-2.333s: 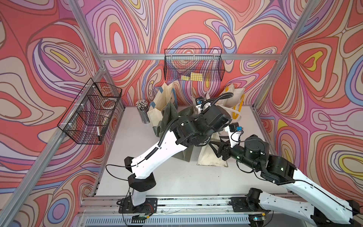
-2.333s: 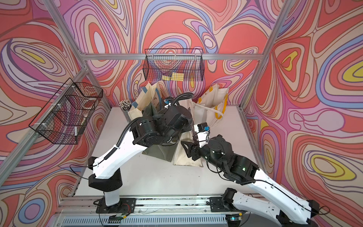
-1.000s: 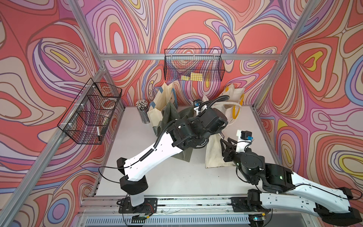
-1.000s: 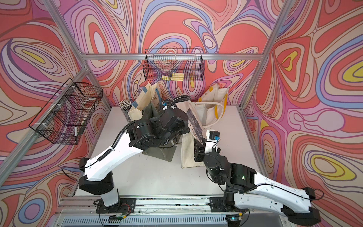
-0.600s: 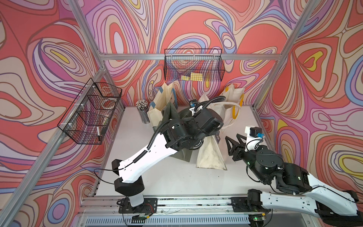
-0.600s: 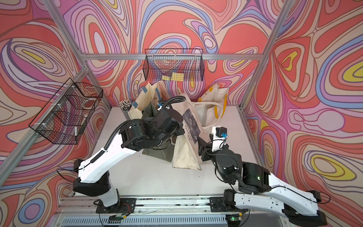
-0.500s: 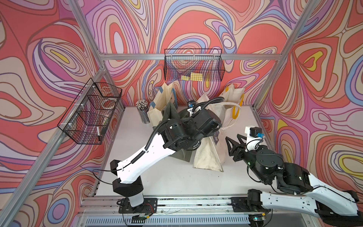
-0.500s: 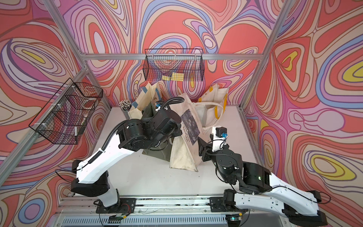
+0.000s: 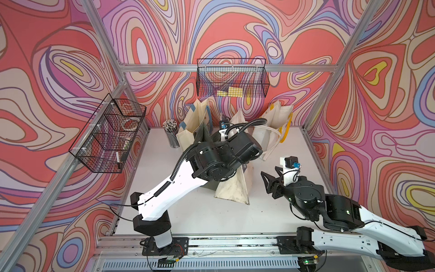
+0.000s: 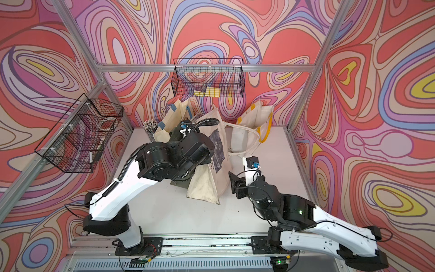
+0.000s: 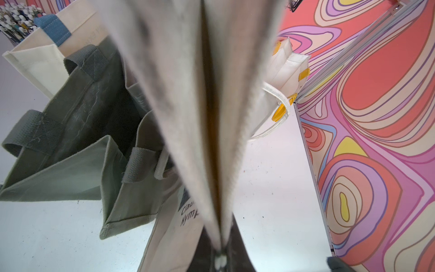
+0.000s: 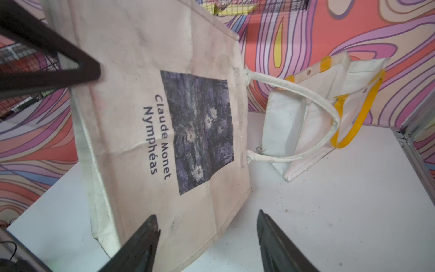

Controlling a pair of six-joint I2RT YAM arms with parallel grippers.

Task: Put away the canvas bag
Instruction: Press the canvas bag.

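The canvas bag [image 9: 233,188] [image 10: 207,181] is a cream tote with a dark Monet print [image 12: 197,131]. It hangs turned sideways at mid table, its white handle [image 12: 306,94] looping toward the back right. My left gripper [image 11: 220,257] is shut on a folded edge of the bag's cloth [image 11: 188,94], under the black wrist [image 9: 242,146]. To the right of the bag my right gripper [image 9: 269,170] [image 12: 206,213] stands open, a short gap away and touching nothing.
Along the back of the white table [image 9: 211,216] stand a green bag [image 11: 70,117], a cream bag with blue handles [image 9: 195,122], a white bag with yellow handles [image 9: 277,127] and a pen cup [image 9: 170,134]. Wire baskets hang on the back wall [image 9: 231,80] and the left wall [image 9: 110,134].
My right gripper has drawn back a little to the right. The left arm has swung the bag a little to the left, still gripping it.
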